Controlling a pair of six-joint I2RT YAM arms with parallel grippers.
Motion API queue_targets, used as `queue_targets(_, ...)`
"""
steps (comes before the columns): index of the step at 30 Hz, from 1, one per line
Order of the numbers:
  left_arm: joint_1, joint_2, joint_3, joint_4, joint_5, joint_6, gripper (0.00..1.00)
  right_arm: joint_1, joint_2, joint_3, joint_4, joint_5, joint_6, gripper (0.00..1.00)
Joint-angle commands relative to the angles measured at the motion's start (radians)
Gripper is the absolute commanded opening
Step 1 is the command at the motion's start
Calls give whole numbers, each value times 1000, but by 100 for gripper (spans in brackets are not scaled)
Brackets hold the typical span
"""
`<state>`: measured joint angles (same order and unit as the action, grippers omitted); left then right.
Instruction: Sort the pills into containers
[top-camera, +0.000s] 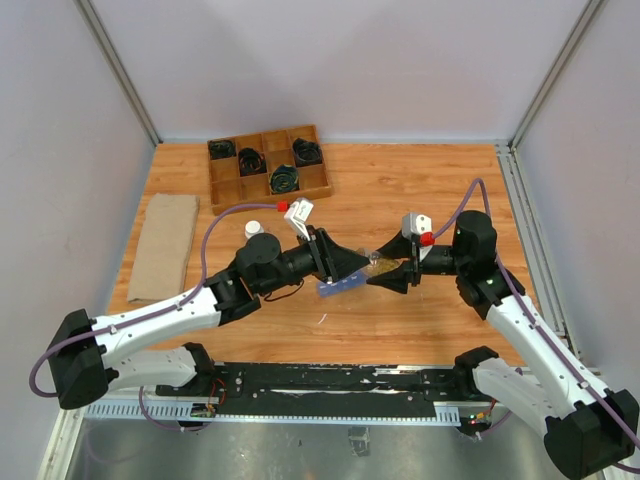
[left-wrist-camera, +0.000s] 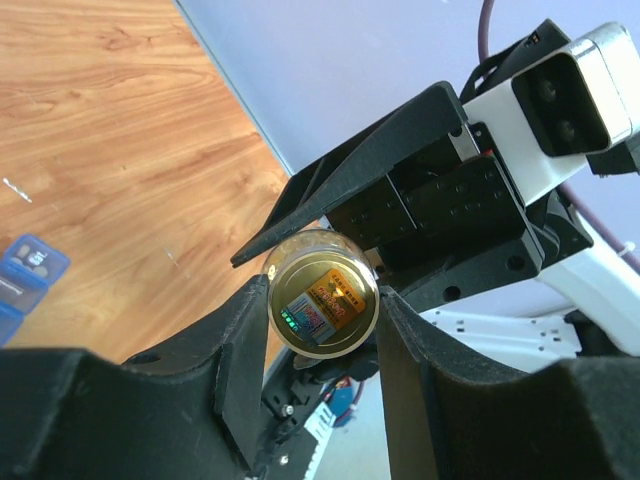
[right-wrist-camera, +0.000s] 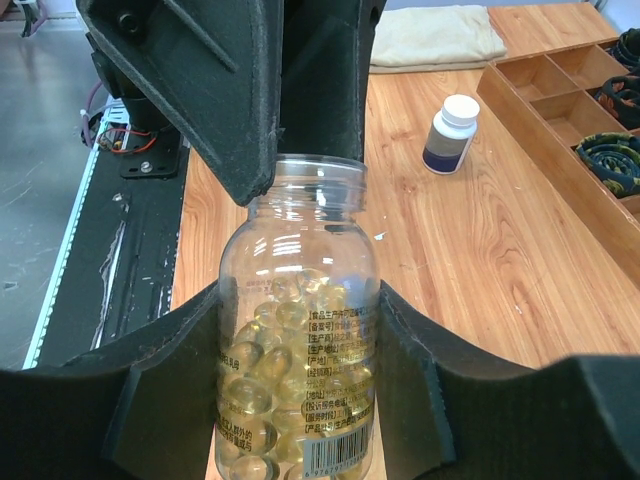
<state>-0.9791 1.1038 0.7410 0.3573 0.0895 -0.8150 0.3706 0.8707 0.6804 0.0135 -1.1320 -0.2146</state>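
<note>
Pale yellow translucent softgel pills (right-wrist-camera: 270, 370) fill the lower part of a clear plastic bottle (right-wrist-camera: 300, 250) that has a printed label down one side. The upper part and the threaded neck are bare of pills.

We see this only in the right wrist view. The overhead view gives just a small clear glint between the two arms, raised off the light wooden table (top-camera: 400, 190) near its middle. The left wrist view shows only the bottle's round golden end face (left-wrist-camera: 325, 305), seen straight on.

The right gripper (right-wrist-camera: 300, 300) is closed partway on the bottle's body, with a finger pressed to each side. The left gripper (left-wrist-camera: 323, 295) is closed partway on the golden end, fingers touching its rim on both sides. From the right wrist its fingers cover only the edge of the neck.

The long translucent blue pill-organizer strip (top-camera: 340, 287) lies on the table just under the left gripper. We cannot tell whether its lids are open.

Farther out:
- A dark bottle with a white cap (right-wrist-camera: 452, 132) stands upright.
- A wooden grid tray holding black coils (top-camera: 268, 165) sits at the far edge.
- A folded beige cloth (top-camera: 165, 247) lies at the left.
</note>
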Motion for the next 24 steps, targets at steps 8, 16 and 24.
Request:
queue_targets(8, -25, -13, 7, 33, -45, -113, 32, -9, 4, 35, 24, 8, -32, 1)
queue_targets(16, -25, -67, -30, 17, -68, -74, 74, -10, 4, 34, 24, -13, -32, 1)
queue_targets(24, -25, -195, -171, 31, -45, 121, 82, -13, 2, 31, 25, -58, -41, 1)
